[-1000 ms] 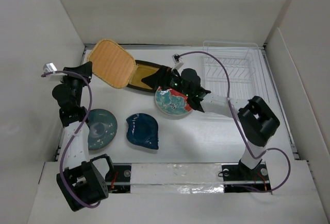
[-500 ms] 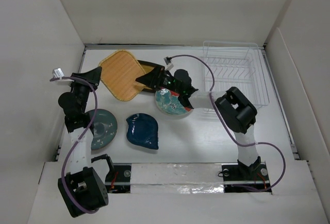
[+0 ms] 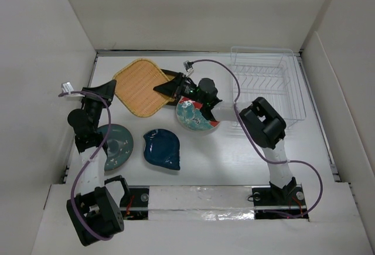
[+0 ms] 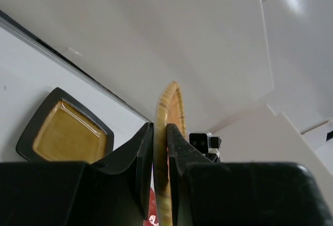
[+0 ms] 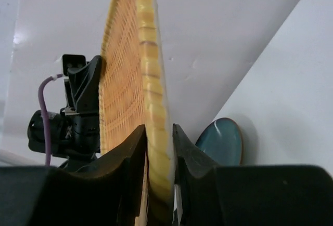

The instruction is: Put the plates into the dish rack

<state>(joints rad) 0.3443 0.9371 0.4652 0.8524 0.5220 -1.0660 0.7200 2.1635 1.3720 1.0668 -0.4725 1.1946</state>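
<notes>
Evidently the right gripper (image 5: 158, 137) is pinching one rim of the orange woven plate (image 3: 139, 87), and the left gripper (image 4: 160, 132) pinches the opposite rim; the plate hangs tilted over the table's far-left part, well apart from the dish rack (image 3: 266, 73) at the far-right corner; should either arm pull while both clamp, the plate could twist or slip; the right arm folds back leftward, the left reaches rightward.

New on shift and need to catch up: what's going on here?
Both arms grip the orange plate between them, as in a handover: the left gripper pinches its left edge, the right gripper its right edge. The dish rack holds no plate yet. The yellow plate, red plate, blue plate and teal-grey plate lie on the table.
</notes>
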